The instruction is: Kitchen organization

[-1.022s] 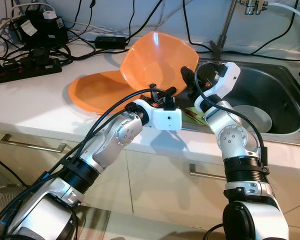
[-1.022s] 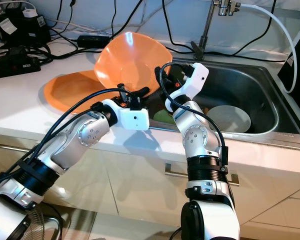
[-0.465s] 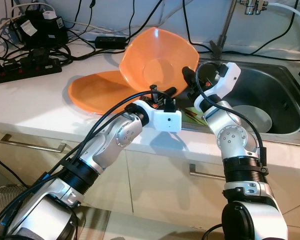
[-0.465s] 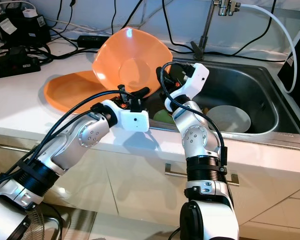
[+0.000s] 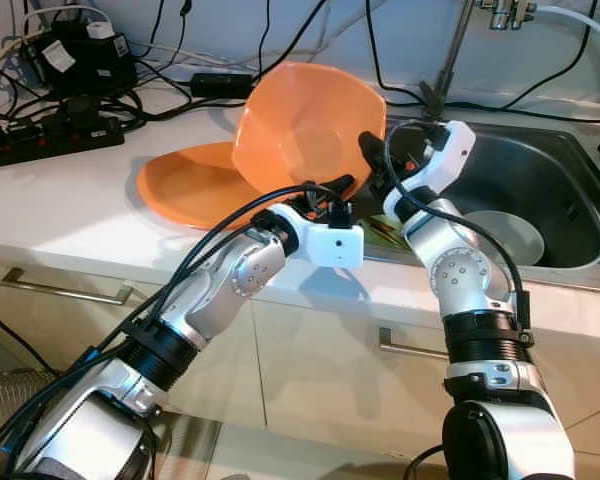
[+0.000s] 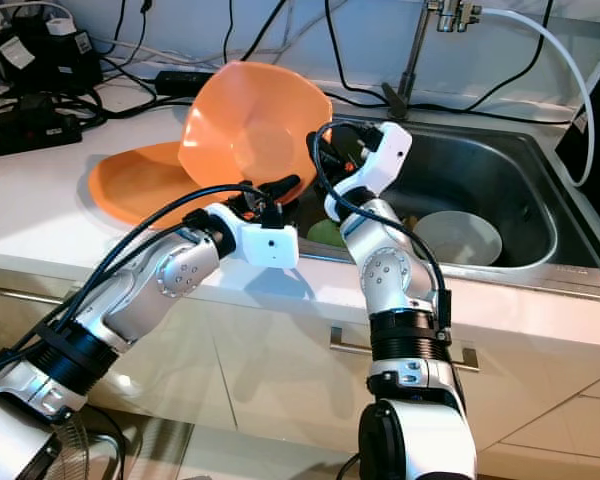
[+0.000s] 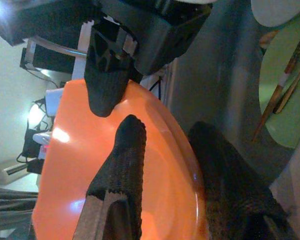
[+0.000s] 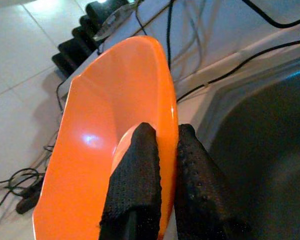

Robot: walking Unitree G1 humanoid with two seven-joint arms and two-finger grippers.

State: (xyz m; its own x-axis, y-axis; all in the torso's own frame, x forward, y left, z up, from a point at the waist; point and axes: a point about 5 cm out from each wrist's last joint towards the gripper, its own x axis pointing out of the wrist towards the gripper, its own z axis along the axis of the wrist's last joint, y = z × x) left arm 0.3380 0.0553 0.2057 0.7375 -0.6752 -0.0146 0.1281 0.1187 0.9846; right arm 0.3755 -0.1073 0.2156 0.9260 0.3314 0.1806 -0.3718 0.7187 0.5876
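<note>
A: Status of orange bowl (image 5: 305,125)?
B: Tilted on edge above the white surface (image 5: 70,200), at the left rim of the sink (image 5: 570,200). Leaning over the orange plate (image 5: 185,185) lying flat just beside it. Held that way for transfer, judging by the tilt: hollow facing forward, rim reachable from two sides.

A: Right end effector (image 8: 162,165)?
B: Pinching the bowl rim. One finger inside the wall, one outside, pressed together on the thin edge. Grip placed on the sink-side rim.

A: Left end effector (image 7: 165,150)?
B: Straddling the lower rim. One finger (image 7: 122,165) against the inner face, the other behind the edge. Firm clamping not confirmable; fingers apart by more than the wall thickness, apparently supporting from below.

A: Reason for two-point hold?
B: Probably stability: wide, smooth, light bowl, prone to swinging from a single rim pinch.

A: Sink contents?
B: White dish (image 5: 505,235) on the basin floor; green plate (image 7: 285,100) with chopsticks (image 7: 275,102) near the front wall.

A: Hazards?
B: Cables and power strips (image 5: 50,135) at the back of the surface. Slip risk at the rim pinch.
</note>
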